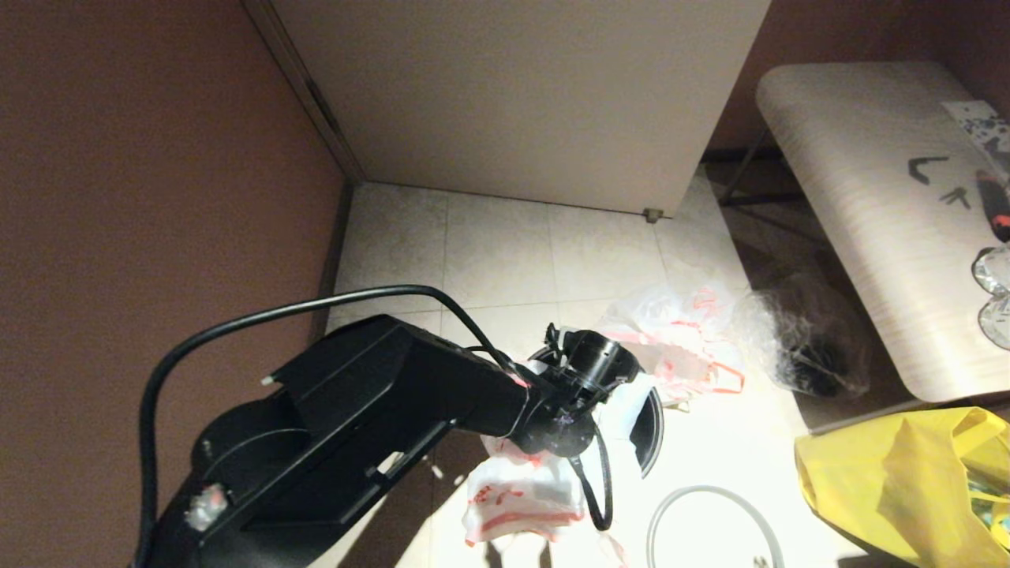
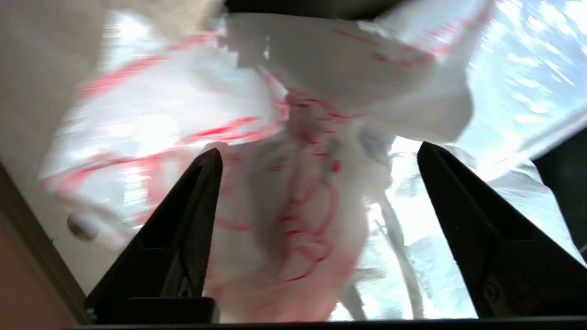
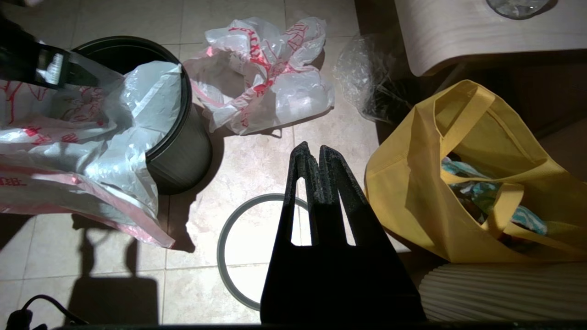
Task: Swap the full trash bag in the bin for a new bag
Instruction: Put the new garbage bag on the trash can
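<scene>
Head view: the left arm hides most of the bin (image 1: 649, 430); a bag (image 1: 517, 497) spills over its near side.

Left wrist view: the left gripper (image 2: 316, 160) gapes wide over blurred bag plastic, gripping nothing.

Right wrist view: the right gripper (image 3: 314, 158), closed and empty, hangs above the grey ring (image 3: 224, 238). The bin stands upright, and a second bag (image 3: 263, 75) lies on the floor beyond it.

Left gripper (image 2: 316, 183) fingers spread wide (arm stretched forward, wrist down); right gripper (image 3: 316, 158) fingers pressed together.
</scene>
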